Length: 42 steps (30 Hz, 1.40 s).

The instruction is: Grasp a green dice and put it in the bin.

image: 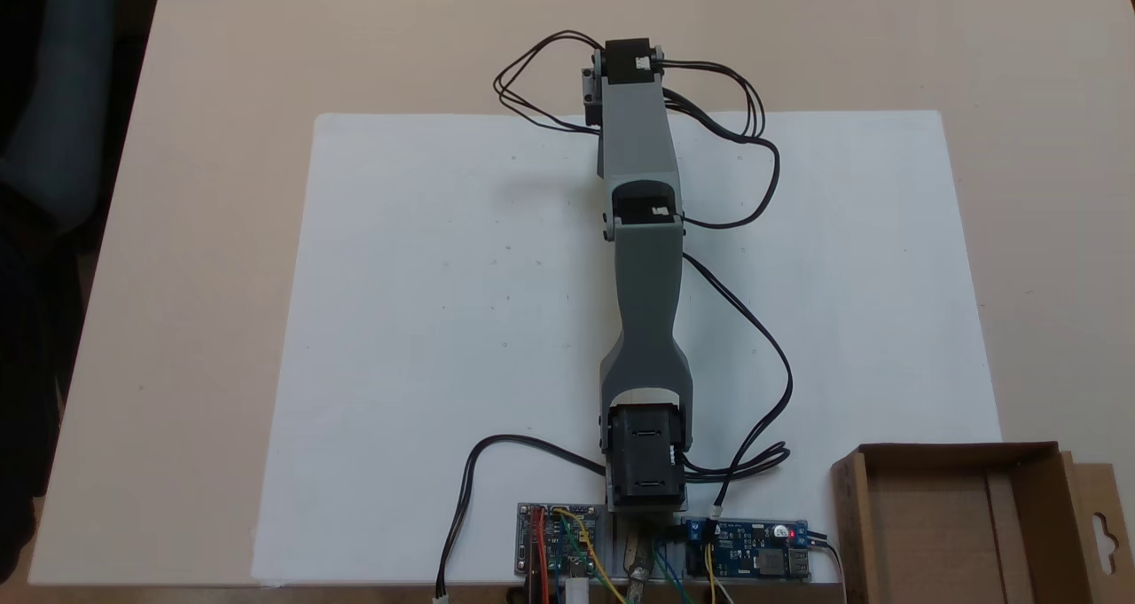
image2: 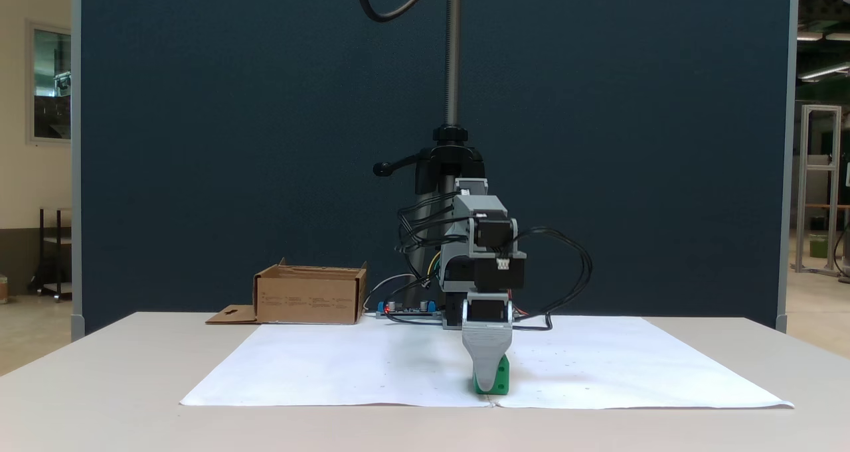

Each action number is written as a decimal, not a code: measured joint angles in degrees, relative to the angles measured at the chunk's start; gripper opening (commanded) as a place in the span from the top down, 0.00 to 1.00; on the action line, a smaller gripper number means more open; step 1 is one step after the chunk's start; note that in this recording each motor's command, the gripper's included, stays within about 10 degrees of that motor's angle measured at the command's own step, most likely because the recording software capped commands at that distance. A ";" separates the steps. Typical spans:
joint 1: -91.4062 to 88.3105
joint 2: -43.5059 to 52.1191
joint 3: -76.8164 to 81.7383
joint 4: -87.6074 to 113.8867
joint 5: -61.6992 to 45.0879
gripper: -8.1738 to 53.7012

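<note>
In a fixed view from the table's front, the green dice [image2: 504, 374] rests on the white paper near its front edge. My gripper [image2: 490, 380] points down at a slant onto it. One grey jaw stands in front of the dice and covers its middle, and green shows on both sides of that jaw. The other jaw lies behind, so the grip is unclear. From above, my arm [image: 645, 258] stretches across the sheet and its wrist [image: 630, 61] hides the dice. The bin [image: 953, 453], a low brown cardboard box [image2: 309, 302], stands beside my base.
The white paper sheet [image: 443, 320] covers the middle of the beige table. Two circuit boards [image: 557, 540] [image: 754, 551] and black cables [image: 754, 338] lie by my base. Behind it stands a camera pole [image2: 453, 54] and a dark partition.
</note>
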 measured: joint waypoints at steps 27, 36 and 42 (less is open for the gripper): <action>1.14 -0.97 -1.32 1.32 -0.09 0.68; 12.57 8.35 -1.58 1.32 -0.09 0.68; 31.46 18.37 -2.02 2.64 -0.26 0.68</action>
